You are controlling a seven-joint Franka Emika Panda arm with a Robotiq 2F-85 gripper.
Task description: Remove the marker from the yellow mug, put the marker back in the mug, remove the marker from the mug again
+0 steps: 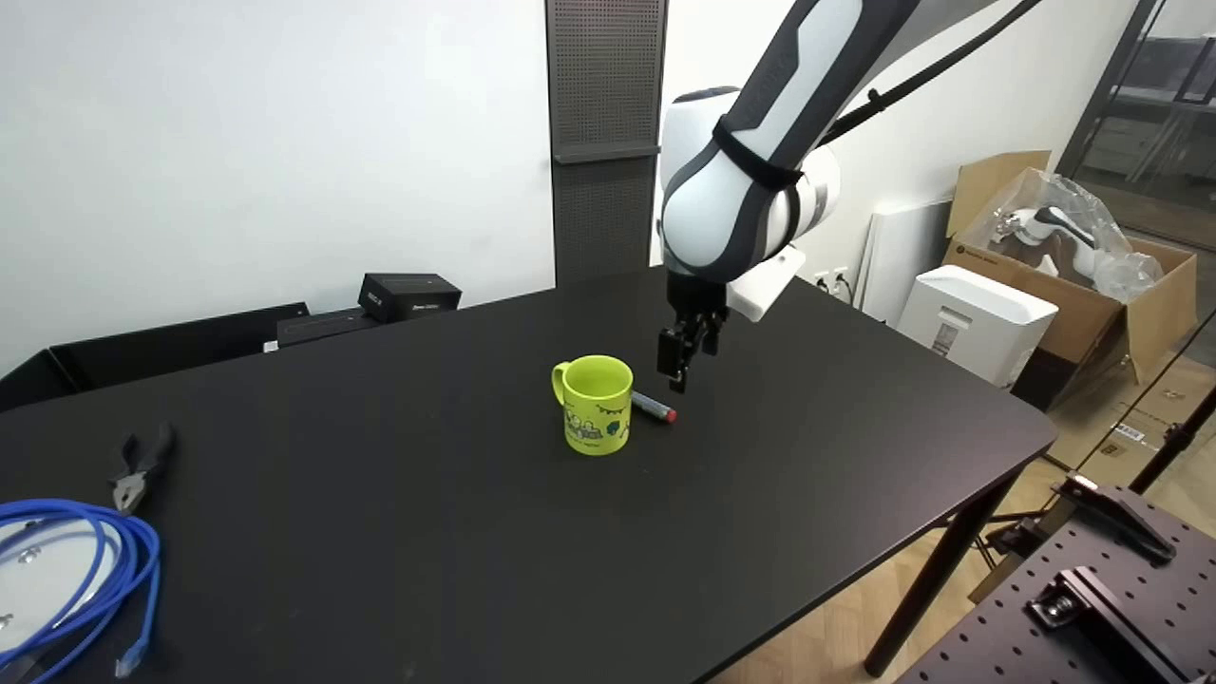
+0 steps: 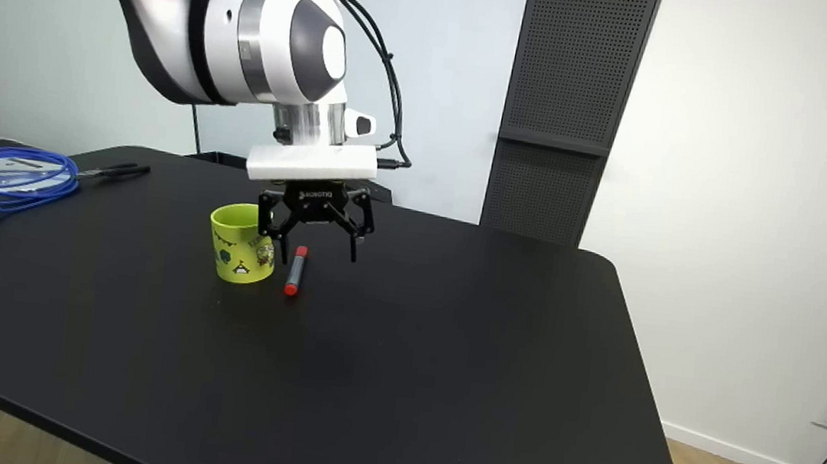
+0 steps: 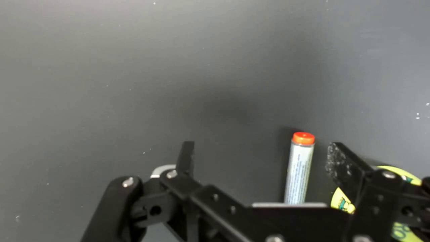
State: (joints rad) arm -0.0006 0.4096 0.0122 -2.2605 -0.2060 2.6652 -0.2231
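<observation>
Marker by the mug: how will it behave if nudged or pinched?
The marker would likely roll if nudged: it looks round and lies on its side. It should stay stiff in a pinch, since it looks straight and hard. A roll toward the yellow mug would probably stop there, as that stands close beside it.

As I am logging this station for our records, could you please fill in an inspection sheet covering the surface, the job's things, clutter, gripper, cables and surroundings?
Surface: matte black table; small pale specks in the wrist view.
Mug: one-handled yellow-green mug, upright, printed with small pictures; inside, nothing seen in the part that shows.
Marker: slim grey marker with red ends, lying on the table beside the mug, not touching it.
Clutter: black-handled metal pliers.
Gripper: black two-fingered gripper, open, holding nothing.
Cables: coiled blue cable over a pale flat object; thin black cables on the white robot arm.
Surroundings: white wall, dark perforated panel, open brown cardboard box.
</observation>
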